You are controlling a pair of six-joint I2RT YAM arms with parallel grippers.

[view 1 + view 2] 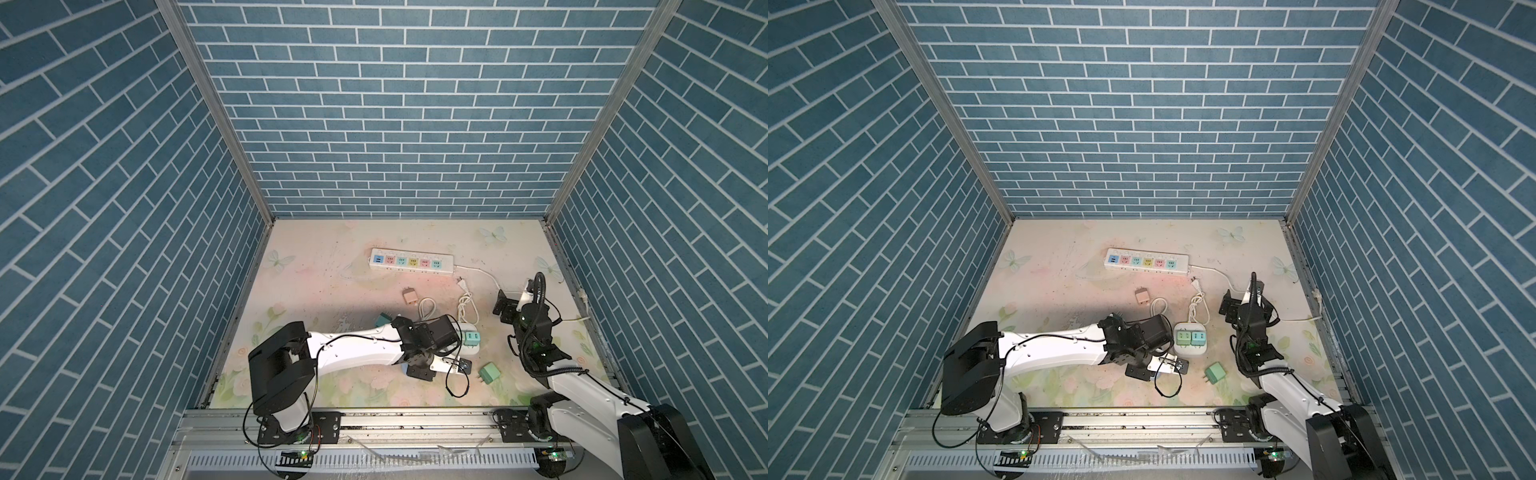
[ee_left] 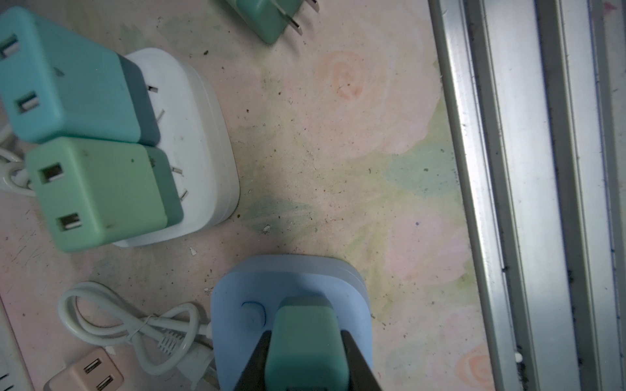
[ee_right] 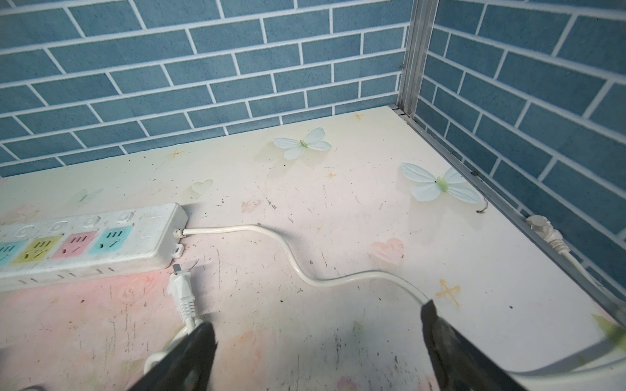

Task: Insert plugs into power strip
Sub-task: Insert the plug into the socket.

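The left arm stretches low across the table (image 1: 332,257), the left gripper (image 2: 306,338) clamped on a green plug (image 2: 305,318) set on a blue block (image 2: 233,304), a grip only the wrist view shows. The right arm stands folded, the right gripper (image 3: 318,315) spread wide over a white cord (image 3: 220,230)

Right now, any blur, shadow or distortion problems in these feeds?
Left wrist: teal plug and green plug look soft; held plug between the jaws sits in shade. Right wrist: sharp, jaws shadow the mat. Both top views: wide-angle splays the walls, a shadow band crosses the mat.
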